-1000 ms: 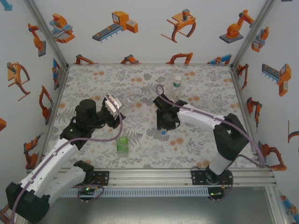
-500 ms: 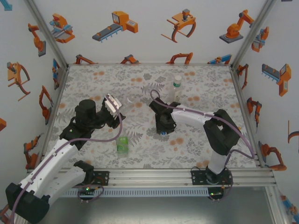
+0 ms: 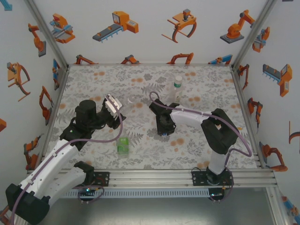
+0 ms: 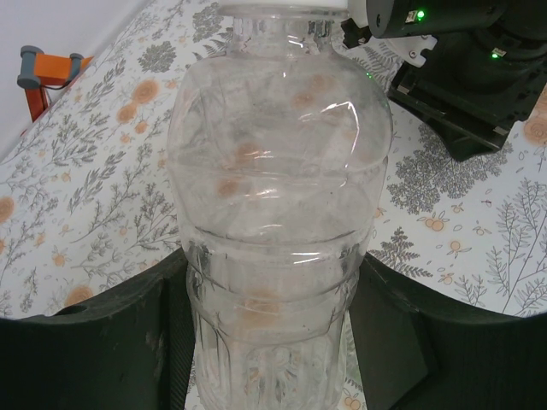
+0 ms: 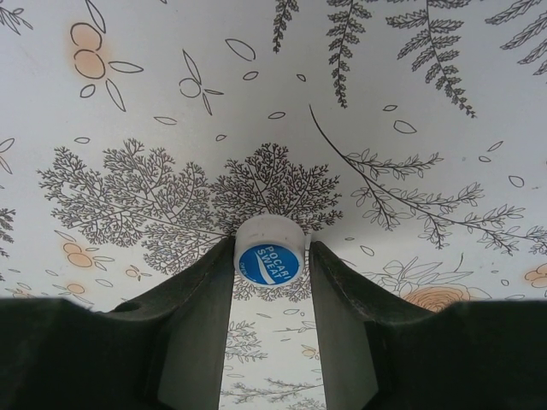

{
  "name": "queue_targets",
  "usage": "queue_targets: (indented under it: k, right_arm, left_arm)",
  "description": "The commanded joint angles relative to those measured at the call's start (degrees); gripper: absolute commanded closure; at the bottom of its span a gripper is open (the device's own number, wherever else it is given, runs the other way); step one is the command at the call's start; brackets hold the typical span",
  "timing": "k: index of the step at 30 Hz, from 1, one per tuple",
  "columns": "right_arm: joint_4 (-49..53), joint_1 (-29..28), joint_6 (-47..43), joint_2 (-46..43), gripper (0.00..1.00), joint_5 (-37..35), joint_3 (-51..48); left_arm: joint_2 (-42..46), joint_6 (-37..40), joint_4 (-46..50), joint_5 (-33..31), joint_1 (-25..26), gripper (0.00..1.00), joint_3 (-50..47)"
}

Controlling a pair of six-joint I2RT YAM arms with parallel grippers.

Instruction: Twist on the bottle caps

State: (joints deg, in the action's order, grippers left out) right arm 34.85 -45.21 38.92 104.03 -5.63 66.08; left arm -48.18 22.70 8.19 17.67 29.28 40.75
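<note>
Gripping the clear bottle (image 4: 278, 213) around its lower body, the left end effector (image 4: 273, 359) is clenched on it, one dark finger at each side. A white rim shows at the bottle's neck, at the top edge of the left wrist view. From above, this grasp sits beyond and slightly left of the green bottle (image 3: 123, 145), which stands on the desk (image 3: 93, 79). Beyond and right of the green bottle, the right end effector (image 3: 162, 133) is down at the desk. Its fingers (image 5: 201, 325) stand narrowly apart, on either side of a white cap (image 5: 269, 259) with a blue label, which rests on the desk. The tall bottle (image 3: 177, 86), with a green neck band, stands farther back and right of the green bottle.
</note>
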Motion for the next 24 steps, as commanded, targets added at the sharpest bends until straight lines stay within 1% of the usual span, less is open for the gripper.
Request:
queue_targets:
  k: [1, 11, 18, 24]
  right_arm:
    - [-0.9, -0.4, -1.1, 0.5, 0.59, -1.3, 0.1]
    - [-1.0, -0.4, -1.7, 0.8, 0.60, -1.0, 0.1]
    - [-0.7, -0.4, -1.8, 0.7, 0.63, -1.0, -0.2]
    - [-0.6, -0.4, -2.1, 0.9, 0.62, -1.5, 0.1]
  left_arm:
    - [0.2, -0.4, -0.3, 1.4, 0.3, 1.00, 1.9]
    - [0.0, -0.3, -0.3, 1.2, 0.3, 1.00, 1.8]
    - [0.3, -0.4, -0.3, 0.8, 0.3, 1.00, 1.5]
    - [0.5, -0.3, -0.3, 1.0, 0.3, 1.00, 1.6]
